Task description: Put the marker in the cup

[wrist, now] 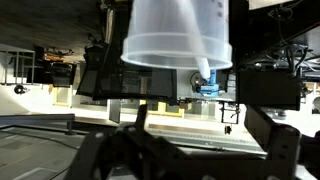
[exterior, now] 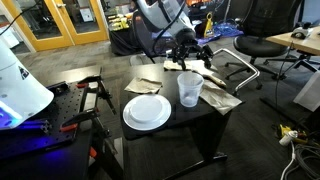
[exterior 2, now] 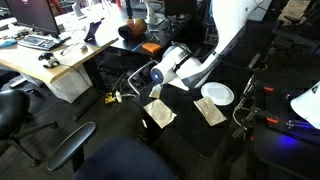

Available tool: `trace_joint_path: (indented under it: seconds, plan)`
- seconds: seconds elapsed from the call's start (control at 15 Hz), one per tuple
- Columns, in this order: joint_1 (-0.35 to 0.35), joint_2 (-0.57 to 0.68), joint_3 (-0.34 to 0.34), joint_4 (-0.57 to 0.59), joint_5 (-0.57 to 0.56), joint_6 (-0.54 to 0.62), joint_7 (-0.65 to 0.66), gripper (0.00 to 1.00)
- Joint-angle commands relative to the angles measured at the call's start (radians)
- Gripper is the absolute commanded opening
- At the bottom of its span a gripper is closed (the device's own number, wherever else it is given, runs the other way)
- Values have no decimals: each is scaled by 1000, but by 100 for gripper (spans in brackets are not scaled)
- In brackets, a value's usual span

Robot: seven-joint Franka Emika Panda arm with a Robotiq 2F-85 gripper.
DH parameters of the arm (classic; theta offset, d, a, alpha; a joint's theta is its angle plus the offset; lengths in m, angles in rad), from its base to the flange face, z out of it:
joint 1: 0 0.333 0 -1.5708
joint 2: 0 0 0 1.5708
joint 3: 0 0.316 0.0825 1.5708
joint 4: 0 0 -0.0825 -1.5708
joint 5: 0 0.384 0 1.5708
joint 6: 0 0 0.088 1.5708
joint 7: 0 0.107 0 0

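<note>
The clear plastic cup (exterior: 189, 89) stands upright on the black table (exterior: 200, 118), to the right of the white plate (exterior: 147, 111). In the wrist view, which is upside down, the cup (wrist: 177, 35) fills the top centre. My gripper (exterior: 188, 60) hangs low over the table's far edge, just behind the cup. In the wrist view its dark fingers sit wide apart with nothing between them (wrist: 190, 150). In an exterior view the gripper (exterior 2: 152, 80) hides the cup. I cannot make out the marker in any view.
Brown paper napkins (exterior: 150, 84) (exterior: 218, 97) lie around the cup and plate; they also show in an exterior view (exterior 2: 158, 113). An office chair (exterior: 250, 50) stands behind the table. A clamp stand (exterior: 95, 92) is beside it.
</note>
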Motion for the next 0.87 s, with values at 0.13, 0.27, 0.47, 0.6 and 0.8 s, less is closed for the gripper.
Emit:
trace_joint_path:
  seconds: [0.13, 0.27, 0.47, 0.6, 0.8]
  plan:
    - [-6, -122, 4, -68, 17, -36, 32, 100]
    - [-8, -143, 6, -78, 16, -37, 29, 100]
    - [-7, -105, 6, -34, -2, -26, 2, 100]
    - [-8, -112, 7, -41, -2, -26, 2, 100]
    - [-8, -112, 7, -43, -2, -26, 2, 100]
